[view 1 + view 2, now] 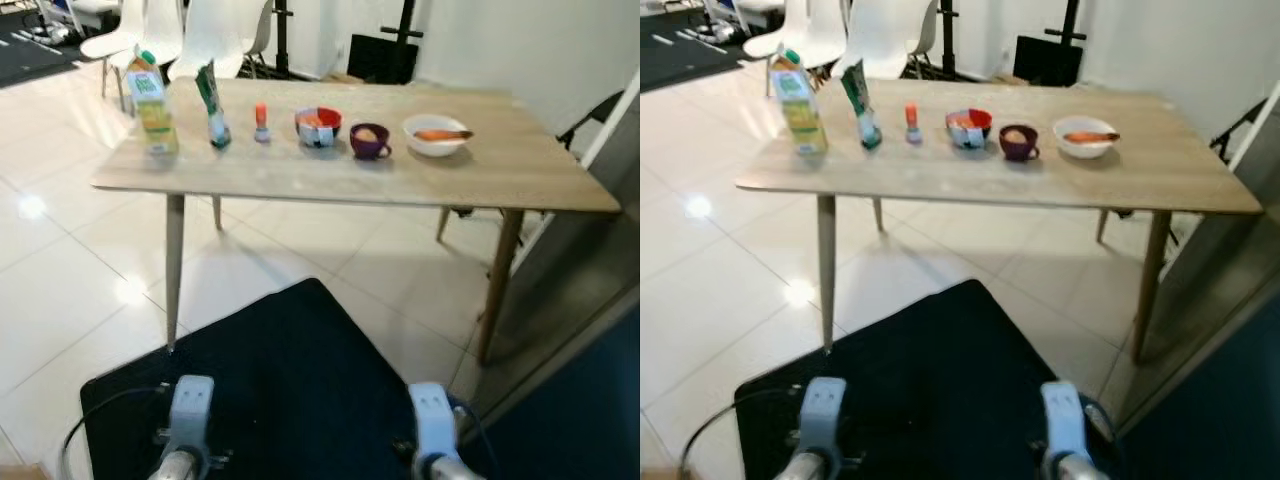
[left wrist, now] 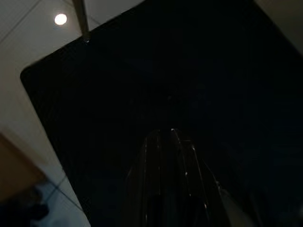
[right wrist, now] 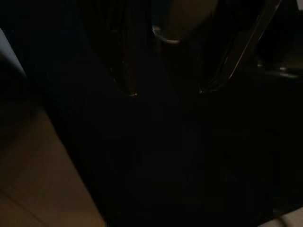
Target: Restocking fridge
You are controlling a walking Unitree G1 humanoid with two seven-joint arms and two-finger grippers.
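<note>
A wooden table [image 1: 520, 170] stands ahead with a row of groceries. From its left end these are a yellow-green juice carton [image 1: 152, 105], a green pouch [image 1: 212, 105], a small orange-capped bottle [image 1: 261, 123], a red bowl [image 1: 318, 126], a purple cup [image 1: 369, 140] and a white bowl holding a carrot [image 1: 435, 134]. Both arms hang low, well short of the table: left arm [image 1: 188, 420], right arm [image 1: 432, 425]. Over the dark mat, my left gripper [image 2: 164, 135] has its fingers together and holds nothing. My right gripper [image 3: 166, 91] has its fingers apart and is empty.
A black mat [image 1: 290, 370] covers the tiled floor between me and the table. White chairs [image 1: 215, 35] stand behind the table's far left. A dark panel edge [image 1: 590, 330] runs along the right side. A cable [image 1: 90, 425] lies by my left arm.
</note>
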